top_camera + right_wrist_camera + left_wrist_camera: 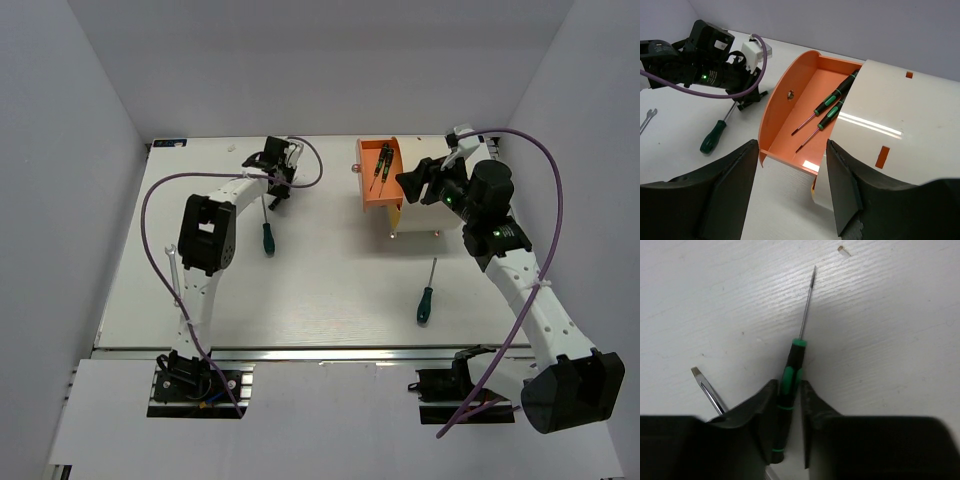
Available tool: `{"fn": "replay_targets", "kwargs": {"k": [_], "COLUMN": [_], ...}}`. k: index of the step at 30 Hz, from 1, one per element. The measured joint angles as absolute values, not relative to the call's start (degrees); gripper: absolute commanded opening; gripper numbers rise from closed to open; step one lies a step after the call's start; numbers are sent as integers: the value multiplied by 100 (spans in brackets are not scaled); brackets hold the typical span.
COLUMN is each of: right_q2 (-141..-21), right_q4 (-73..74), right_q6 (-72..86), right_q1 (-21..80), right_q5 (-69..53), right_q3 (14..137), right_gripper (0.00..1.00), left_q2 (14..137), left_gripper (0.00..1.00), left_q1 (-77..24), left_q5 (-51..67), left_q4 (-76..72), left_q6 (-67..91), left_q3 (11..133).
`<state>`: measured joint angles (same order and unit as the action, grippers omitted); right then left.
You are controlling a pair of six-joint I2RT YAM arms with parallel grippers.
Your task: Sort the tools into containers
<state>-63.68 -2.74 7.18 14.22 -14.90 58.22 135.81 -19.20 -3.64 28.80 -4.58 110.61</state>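
My left gripper (pixel 789 390) is down at the tabletop, shut on the handle of a black-and-green screwdriver (pixel 790 371) lying flat with its shaft pointing away. From above, that gripper (pixel 277 192) is at the far left-centre and hides this tool. A green-handled screwdriver (pixel 267 238) lies just beside it, and another (pixel 426 300) lies in the near middle. A silver wrench (pixel 174 263) lies by the left arm. The orange drawer (pixel 785 112) stands pulled out of the white drum (pixel 890 110), with two screwdrivers (pixel 832 102) inside. My right gripper (pixel 792 150) hovers open by the drawer.
A flat-blade shaft (pixel 707 387) pokes out beside my left finger. The left arm's purple cable (pixel 150 205) loops over the table's left side. Grey walls close in the back and both sides. The white drum (pixel 432 205) stands at the back right.
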Motion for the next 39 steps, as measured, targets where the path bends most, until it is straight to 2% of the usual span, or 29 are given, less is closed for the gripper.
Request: {"fn": "replay_targets", "kwargs": {"k": [4,5,11,12,13,14,17,20,23,26,32,39], "right_q2": [-6340,-6326,-6114,-6069,-6010,-5931,-5621,-5542,-5544,-5544,-5551,-5505], "right_q4": [-274,-274,-298,-309,-353,-425,-637,-663,-659,-657,-650,-613], "right_q6": [714,709,532,464,388,268,8,-38,-8,89,248,336], "right_q1": [1422,1422,1422,1422,1422,1422,1420,1413,1380,1352,1350,1334], "right_q5": [-1472,-1470,-1472,-1472,-1470,-1472,-1466,-1367,-1361,-1363,-1337,-1181], "right_q3": [5822,5822,5669,5623,5546,5443,5015,4943,4943,4943,4943,4943], "right_gripper": [62,62,60,49,28,0,0,0,0,0,0,0], "left_q2": [13371,13349,13229,13200,13137,13030,12357,11303,10704,10600,11098,11596], "left_gripper": [12,2,0,0,0,0,0,0,0,0,0,0], "left_q1": [-1922,-1925,-1905,-1887,-1861,-1820,-1647,-1494,-1514,-1791,-2655,-3164], "left_q5": [-408,-416,-388,-279,-8,296,1459,2558,3256,3623,3485,2182], "left_q4": [2781,2801,3177,3271,3295,3262,2768,1649,705,226,626,1900], "left_q6": [-368,-314,585,808,1127,1404,2517,3682,4550,5037,5502,5776], "left_q3": [10728,10707,10886,11017,11131,11177,10836,9806,9312,9445,10600,11439]}}
